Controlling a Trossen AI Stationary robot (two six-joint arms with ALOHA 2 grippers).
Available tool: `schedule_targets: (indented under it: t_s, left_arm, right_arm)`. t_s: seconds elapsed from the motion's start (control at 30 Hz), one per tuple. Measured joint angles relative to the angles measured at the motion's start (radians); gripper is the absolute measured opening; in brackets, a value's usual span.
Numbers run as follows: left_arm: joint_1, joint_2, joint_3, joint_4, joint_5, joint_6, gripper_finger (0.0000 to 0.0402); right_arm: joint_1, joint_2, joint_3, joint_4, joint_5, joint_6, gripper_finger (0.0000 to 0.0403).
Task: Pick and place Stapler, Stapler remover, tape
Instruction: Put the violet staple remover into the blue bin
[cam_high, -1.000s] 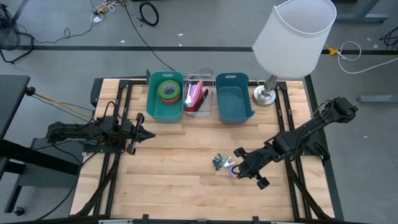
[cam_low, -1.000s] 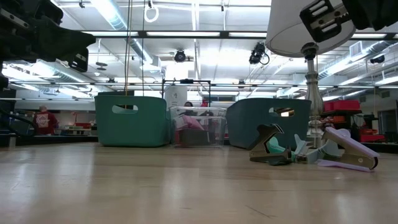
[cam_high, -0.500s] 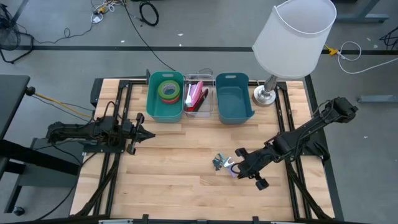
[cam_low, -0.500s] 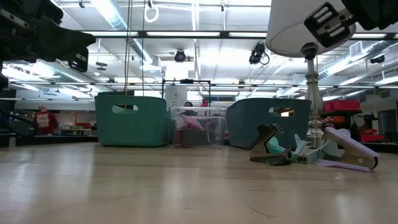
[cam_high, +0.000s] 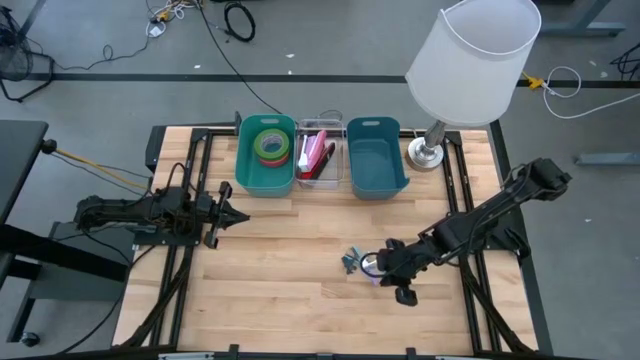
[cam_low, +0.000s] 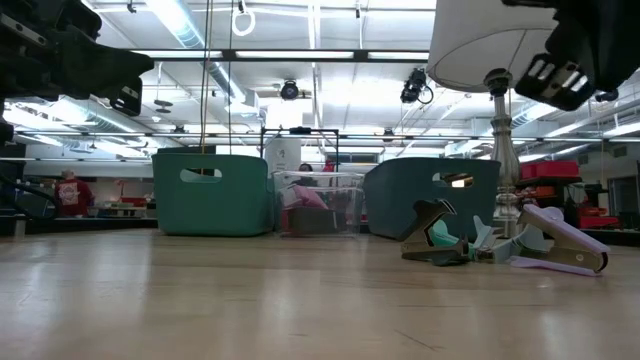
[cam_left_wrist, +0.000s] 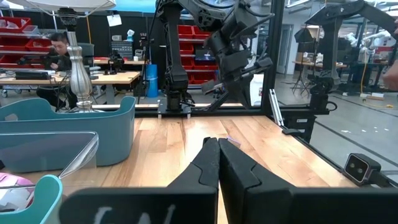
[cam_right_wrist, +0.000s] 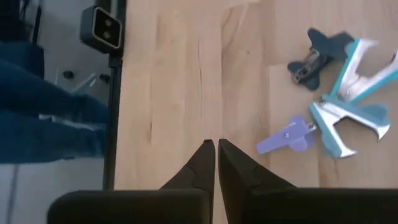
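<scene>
Several staple removers lie in a cluster on the wood table: dark blue, teal and white, purple; the cluster also shows in the high view and the purple one in the low view. My right gripper is shut and points down at bare wood just beside them, above the table, touching nothing. My left gripper is shut and waits level at the table's left. Tape rolls sit in the left teal bin, staplers in the clear bin.
Three bins stand in a row at the far edge: teal, clear, blue. A lamp stands at the far right, its base beside the blue bin. Bare wood lies between the arms.
My right gripper has come down a little and tipped its fingers more steeply toward the table, beside the staple removers. The removers have stayed where they were.
</scene>
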Motion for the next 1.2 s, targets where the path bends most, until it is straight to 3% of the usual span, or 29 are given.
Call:
schedule_targets:
  t_s: [0.13, 0.5, 0.73, 1.2]
  left_arm:
    - [0.0, 0.0, 0.0, 0.0, 0.0, 0.0, 0.0003]
    - [0.0, 0.0, 0.0, 0.0, 0.0, 0.0, 0.0003]
    - [0.0, 0.0, 0.0, 0.0, 0.0, 0.0, 0.0003]
    - [0.0, 0.0, 0.0, 0.0, 0.0, 0.0, 0.0003]
  right_arm:
    - [0.0, 0.014, 0.0, 0.005, -0.001, 0.097, 0.0023]
    - [0.0, 0.024, 0.0, -0.029, 0.154, 0.502, 0.0034]
    - [0.0, 0.024, 0.0, -0.112, 0.153, 0.689, 0.0089]
    - [0.0, 0.065, 0.0, -0.114, 0.154, 0.761, 0.0208]
